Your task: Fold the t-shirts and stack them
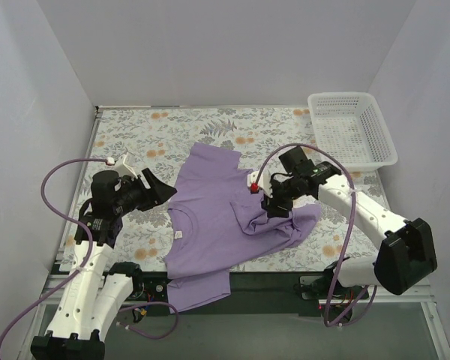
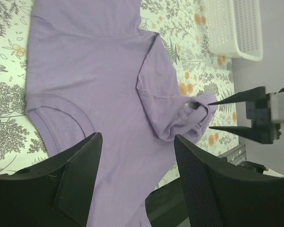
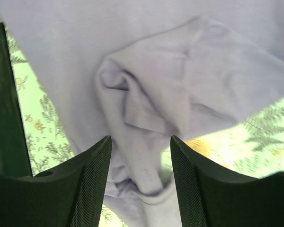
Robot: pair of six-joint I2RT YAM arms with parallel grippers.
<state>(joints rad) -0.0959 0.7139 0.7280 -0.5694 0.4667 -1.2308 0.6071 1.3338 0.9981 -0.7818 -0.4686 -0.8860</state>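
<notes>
TWO ARMS, ONE CRUMPLED TEE: A lavender t-shirt (image 1: 210, 217) lies mid-counter (image 1: 135, 135), partly spread. Its collar and white neck label (image 1: 178, 235) face the L side, and one end hangs over the near edge. On the R side a rumpled flap (image 3: 146, 109) is doubled back on the body; whether it's a sleeve or a hem corner can't be told. A white lattice basket (image 1: 352, 127) sits at the far R corner, well apart from the shirt.

The step in hand looks like flattening that flap before any fold. To do it well, the right claw (image 3: 140, 139) prob. needs to drop lower, nip only the flap's stitched edge rather than the layers under it, then draw it outward to the R until the cloth lies flat. A grip that's too deep would drag the whole shirt. The left claw (image 2: 137, 137) could steady the collar side so nothing slides further off the near edge.

Pose: the R arm reaches in from its near-R base with elbow bent and forearm running leftward, its claw tipped down right over the flap, fingers apart, nothing clamped. The L arm rises from the near-L base with its wrist turned across toward the shirt's L edge by the collar, fingers also apart and empty, hovering above the cloth.
</notes>
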